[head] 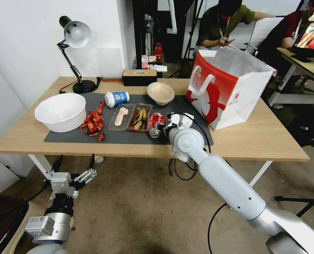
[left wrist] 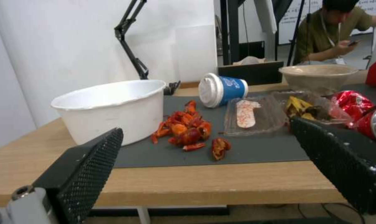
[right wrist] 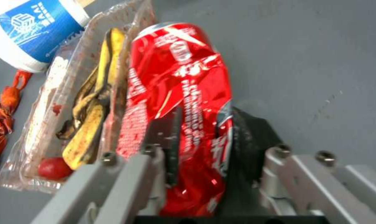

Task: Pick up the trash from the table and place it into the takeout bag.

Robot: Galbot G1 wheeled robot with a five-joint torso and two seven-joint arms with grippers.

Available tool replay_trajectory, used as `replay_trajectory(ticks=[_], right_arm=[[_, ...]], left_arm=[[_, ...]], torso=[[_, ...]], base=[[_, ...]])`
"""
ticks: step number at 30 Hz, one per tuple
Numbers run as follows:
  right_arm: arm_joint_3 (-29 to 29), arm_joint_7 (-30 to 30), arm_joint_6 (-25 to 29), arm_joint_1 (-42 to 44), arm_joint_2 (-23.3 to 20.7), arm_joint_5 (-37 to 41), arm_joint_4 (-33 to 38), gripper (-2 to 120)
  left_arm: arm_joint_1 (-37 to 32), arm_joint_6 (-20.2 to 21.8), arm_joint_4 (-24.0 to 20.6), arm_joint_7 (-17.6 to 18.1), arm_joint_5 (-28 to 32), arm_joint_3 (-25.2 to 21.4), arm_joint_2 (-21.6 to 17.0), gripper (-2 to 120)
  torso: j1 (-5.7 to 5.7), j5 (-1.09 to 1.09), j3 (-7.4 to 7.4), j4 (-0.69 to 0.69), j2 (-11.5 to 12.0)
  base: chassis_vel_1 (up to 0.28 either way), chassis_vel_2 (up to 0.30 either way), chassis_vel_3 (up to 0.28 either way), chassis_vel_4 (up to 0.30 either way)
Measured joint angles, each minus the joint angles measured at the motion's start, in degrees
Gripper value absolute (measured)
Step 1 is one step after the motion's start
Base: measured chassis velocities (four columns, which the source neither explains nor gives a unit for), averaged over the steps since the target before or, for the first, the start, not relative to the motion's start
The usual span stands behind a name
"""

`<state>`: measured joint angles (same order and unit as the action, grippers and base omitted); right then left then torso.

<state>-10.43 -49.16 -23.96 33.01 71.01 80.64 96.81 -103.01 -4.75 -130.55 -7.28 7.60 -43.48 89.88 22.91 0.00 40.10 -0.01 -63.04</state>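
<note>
the right gripper (head: 159,126) is closing its jaws on one crushed red soda can (right wrist: 177,102) lying on the table's (head: 263,141) grey mat (head: 128,135), right of two clear trays (head: 130,117). the left gripper (head: 75,163) is hanging near, jaws wide apart, empty. one takeout bag (head: 231,91) is standing far right.

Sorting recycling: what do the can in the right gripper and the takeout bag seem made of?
The crushed red soda can looks like thin glossy metal: sharp creases, bright glints. The takeout bag looks like stiff printed paper with folded edges and a silvery, probably foil, lining.
</note>
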Motion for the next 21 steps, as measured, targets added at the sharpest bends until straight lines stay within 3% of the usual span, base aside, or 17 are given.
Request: replay_trajectory(ticks=[4, 8, 14, 21], right_arm=[[0.80, 0.01, 0.21, 1.09, -0.69, 1.31, 0.90, 8], [0.89, -0.05, 0.30, 1.23, -1.30, 1.71, 1.30, 0], [1.63, 0.18, 0.73, 1.45, -1.75, 1.86, 1.64, 0], [2.89, 6.76, 2.52, 4.46, -4.42, -3.17, 6.65, 0]], left_arm=[[-0.06, -0.19, -0.23, 0.04, -0.04, 0.11, 0.04, 100], [-0.08, -0.21, -0.46, 0.17, -0.04, 0.23, 0.12, 100], [-0.08, -0.26, -0.49, 0.25, -0.04, 0.34, 0.20, 100], [-0.13, -0.31, -0.79, 0.55, -0.01, 0.34, 0.10, 100]], torso=[[0.00, 0.01, 0.01, 0.02, 0.01], [0.00, 0.01, 0.01, 0.04, 0.01], [0.00, 0.00, 0.02, 0.04, 0.02], [0.01, -0.01, 0.02, 0.02, 0.03]], base=[[0.000, 0.000, 0.000, 0.000], [0.000, 0.000, 0.000, 0.000], [0.000, 0.000, 0.000, 0.000], [0.000, 0.000, 0.000, 0.000]])
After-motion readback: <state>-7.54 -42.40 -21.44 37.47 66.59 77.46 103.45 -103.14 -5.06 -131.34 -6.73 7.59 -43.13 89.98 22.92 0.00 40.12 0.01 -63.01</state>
